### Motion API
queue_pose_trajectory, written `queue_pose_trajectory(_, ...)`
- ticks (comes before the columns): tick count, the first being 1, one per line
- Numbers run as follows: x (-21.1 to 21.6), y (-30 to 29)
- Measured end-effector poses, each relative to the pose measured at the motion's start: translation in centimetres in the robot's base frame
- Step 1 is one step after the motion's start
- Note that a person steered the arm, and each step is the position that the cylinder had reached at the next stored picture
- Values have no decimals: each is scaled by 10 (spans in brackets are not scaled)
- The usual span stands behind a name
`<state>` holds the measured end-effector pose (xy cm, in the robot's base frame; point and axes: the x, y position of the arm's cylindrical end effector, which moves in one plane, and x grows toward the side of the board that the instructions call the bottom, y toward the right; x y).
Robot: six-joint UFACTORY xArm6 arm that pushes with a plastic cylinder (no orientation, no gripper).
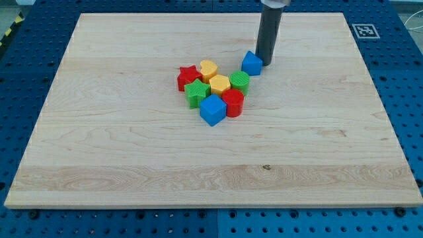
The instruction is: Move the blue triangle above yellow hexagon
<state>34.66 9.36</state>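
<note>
While my tip (266, 63) touches its upper right, the small blue triangle block (251, 63) points up-left, just above the green cylinder block, bare wooden tabletop (132, 46) above, no tool fitted.

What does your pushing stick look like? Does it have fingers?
No fingers. It is one straight, round rod, dark grey to black and smooth, with no cables or markings that I can see. My tip is blunt and flat. The upper part runs out of the view's top.

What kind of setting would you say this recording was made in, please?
Probably a robotics lab bench: a wooden board lies on a blue perforated table, with a printed marker tag at its corner and toy blocks pushed by my tip.
</note>
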Motion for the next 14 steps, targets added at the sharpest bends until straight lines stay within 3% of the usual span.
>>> queue_pose_trajectory(4,1,-28)
queue_pose_trajectory(7,-9,-6)
queue_pose_trajectory(12,48,-7)
queue_pose_trajectory(14,33,-3)
